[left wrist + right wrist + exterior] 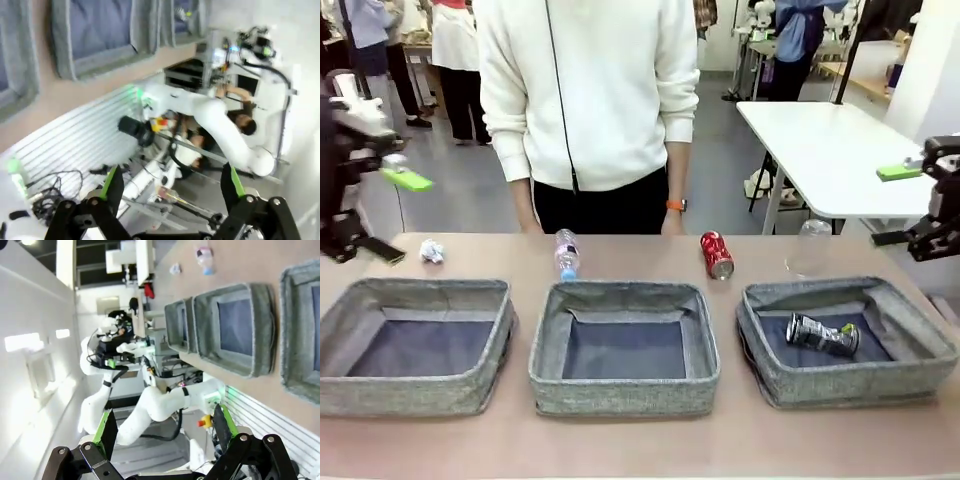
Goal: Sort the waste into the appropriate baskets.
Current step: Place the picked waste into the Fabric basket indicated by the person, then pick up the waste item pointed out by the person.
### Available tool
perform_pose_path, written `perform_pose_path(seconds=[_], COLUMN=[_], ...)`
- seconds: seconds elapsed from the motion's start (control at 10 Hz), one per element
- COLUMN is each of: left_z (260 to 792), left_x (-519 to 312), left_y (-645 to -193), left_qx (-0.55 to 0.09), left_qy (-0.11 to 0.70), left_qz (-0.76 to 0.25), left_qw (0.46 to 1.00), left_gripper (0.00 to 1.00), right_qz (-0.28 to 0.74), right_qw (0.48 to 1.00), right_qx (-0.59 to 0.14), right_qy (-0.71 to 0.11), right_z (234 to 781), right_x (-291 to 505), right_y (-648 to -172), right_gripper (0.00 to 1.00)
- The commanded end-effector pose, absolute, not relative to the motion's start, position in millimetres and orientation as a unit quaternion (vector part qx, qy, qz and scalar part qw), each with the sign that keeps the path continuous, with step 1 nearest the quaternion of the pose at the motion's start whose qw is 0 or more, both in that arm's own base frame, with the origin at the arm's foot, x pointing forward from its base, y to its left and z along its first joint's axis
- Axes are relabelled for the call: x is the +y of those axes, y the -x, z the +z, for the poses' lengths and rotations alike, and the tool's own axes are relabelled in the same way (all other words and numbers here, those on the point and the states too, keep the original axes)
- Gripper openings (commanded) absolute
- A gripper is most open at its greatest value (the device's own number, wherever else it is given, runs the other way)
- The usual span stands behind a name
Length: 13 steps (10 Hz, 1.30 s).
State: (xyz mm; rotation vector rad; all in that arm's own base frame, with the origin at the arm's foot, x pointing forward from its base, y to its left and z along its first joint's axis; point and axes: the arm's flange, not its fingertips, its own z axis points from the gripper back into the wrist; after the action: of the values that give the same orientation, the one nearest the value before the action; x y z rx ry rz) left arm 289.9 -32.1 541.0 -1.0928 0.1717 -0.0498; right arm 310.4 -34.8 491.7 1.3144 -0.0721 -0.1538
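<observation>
Three grey woven bins were ranged in a row: the left basket (410, 396) below the left gripper (390, 215), the middle basket (625, 396), and the right basket (850, 386) below the right gripper (895, 205). A crushed can (822, 335) was seen lying in the right basket. Behind the row, a paper ball (432, 251) was seen just below the left gripper. Farther from it, a bottle (566, 254) and a red can (717, 254) were laid on their sides. A clear cup (809, 248) was stood near the right gripper.

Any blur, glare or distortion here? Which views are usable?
Front view: even light, middle basket sharp, but the clear cup nearly vanishes against the background. Left wrist view: soft all over, rolled. Right wrist view: crisper, rolled sideways, white wall washed out.
</observation>
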Motion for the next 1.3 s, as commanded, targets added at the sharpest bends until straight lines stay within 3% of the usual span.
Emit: perform_pose_path(seconds=[0.0, 0.2, 0.3, 1.2], left_z=[527.9, 500.0, 527.0, 527.0], left_x=[9.6, 34.8, 23.8, 23.8], left_y=[-269.5, -240.3, -263.9, -263.9], left_qx=[0.075, 0.05, 0.076, 0.076], left_qy=[0.589, 0.631, 0.583, 0.583], left_qz=[-0.004, 0.028, 0.0, 0.0], left_qw=[0.804, 0.774, 0.809, 0.809], left_gripper=[1.0, 1.0, 1.0, 1.0], right_qz=[-0.101, -0.124, -0.083, -0.083], right_qw=[0.787, 0.782, 0.79, 0.79], right_qx=[-0.02, -0.029, -0.014, -0.014], right_qy=[-0.608, -0.61, -0.608, -0.608], right_z=[491.8, 490.7, 491.2, 491.2], right_x=[-15.8, -22.6, -22.2, -22.2], right_y=[-311.7, -320.0, -314.4, -314.4], right_gripper=[1.0, 1.0, 1.0, 1.0])
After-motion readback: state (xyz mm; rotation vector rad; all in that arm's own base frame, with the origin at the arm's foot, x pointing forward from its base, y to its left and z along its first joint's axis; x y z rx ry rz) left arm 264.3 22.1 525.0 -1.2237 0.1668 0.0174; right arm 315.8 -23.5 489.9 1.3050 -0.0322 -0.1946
